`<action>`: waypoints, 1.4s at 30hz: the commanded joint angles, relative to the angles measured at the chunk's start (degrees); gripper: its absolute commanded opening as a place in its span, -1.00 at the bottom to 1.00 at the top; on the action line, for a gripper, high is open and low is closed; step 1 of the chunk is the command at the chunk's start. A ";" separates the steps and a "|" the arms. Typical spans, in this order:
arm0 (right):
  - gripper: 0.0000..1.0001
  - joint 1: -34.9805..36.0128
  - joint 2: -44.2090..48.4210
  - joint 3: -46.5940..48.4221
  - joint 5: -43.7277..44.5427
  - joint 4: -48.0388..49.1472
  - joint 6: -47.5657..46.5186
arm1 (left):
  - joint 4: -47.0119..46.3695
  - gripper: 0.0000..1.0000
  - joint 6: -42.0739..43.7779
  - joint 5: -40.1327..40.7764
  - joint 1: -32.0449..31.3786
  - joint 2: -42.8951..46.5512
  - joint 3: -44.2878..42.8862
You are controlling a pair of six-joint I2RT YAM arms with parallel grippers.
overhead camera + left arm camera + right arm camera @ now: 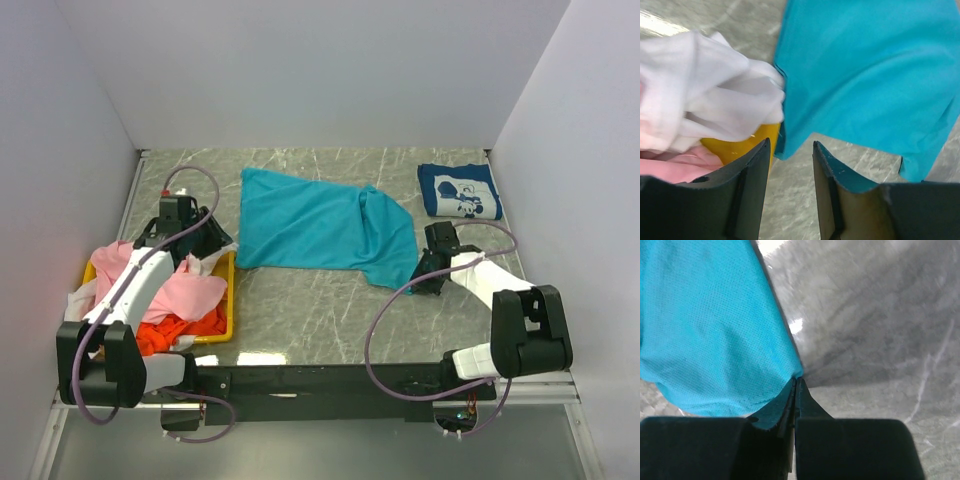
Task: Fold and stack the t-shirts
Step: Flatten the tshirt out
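Observation:
The plain teal t-shirt (320, 230) lies spread and rumpled on the table's middle. My right gripper (418, 278) is at its near right corner; in the right wrist view the jaws (796, 381) are shut on the edge of the teal cloth (710, 325). My left gripper (222, 248) is open by the shirt's near left corner; in the left wrist view the gripper (790, 150) stands just short of that corner (782, 150), holding nothing. The navy t-shirt (459, 190) with white print lies folded at the back right. Pink (185, 290), orange (175, 330) and white (85, 300) t-shirts are heaped in the tray.
The yellow plastic tray (229, 300) sits at the near left, under my left arm; its rim (740, 145) and the white cloth (705, 90) show close to my left fingers. White walls close in the left, back and right sides.

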State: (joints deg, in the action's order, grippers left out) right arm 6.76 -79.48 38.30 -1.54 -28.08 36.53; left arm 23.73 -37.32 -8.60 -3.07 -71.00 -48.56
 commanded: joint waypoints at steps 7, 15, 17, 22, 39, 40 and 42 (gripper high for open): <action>-1.00 -6.50 5.82 -0.08 4.61 -6.19 -0.24 | 0.53 -0.10 -2.32 1.21 -7.47 -0.80 -1.10; -1.00 -15.10 7.85 1.77 6.11 -9.36 -1.73 | 2.81 -0.12 -3.90 2.97 -14.94 -6.42 -1.45; -1.00 -16.16 7.50 1.86 6.20 -9.63 -2.17 | 3.52 -0.13 -3.38 2.98 -15.73 -8.44 -1.72; -1.00 -19.24 7.85 1.95 5.94 -9.54 -3.22 | 6.24 -0.23 -2.41 4.12 -17.32 -12.31 -3.21; -1.00 -20.39 6.36 1.69 3.91 -8.58 -3.84 | 10.91 -0.40 -3.99 8.42 -19.43 -16.09 -3.48; -1.00 -20.39 6.36 1.51 3.83 -8.58 -3.75 | 10.82 -0.40 -3.81 8.42 -19.43 -16.62 -3.30; -1.00 -20.39 6.45 1.60 3.65 -8.40 -3.75 | 10.12 -0.38 -3.64 8.16 -19.43 -17.06 -3.39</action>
State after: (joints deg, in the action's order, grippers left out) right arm -13.17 -72.95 38.26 2.11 -36.86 33.36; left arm 34.11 -40.34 -1.17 -22.22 -86.96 -50.76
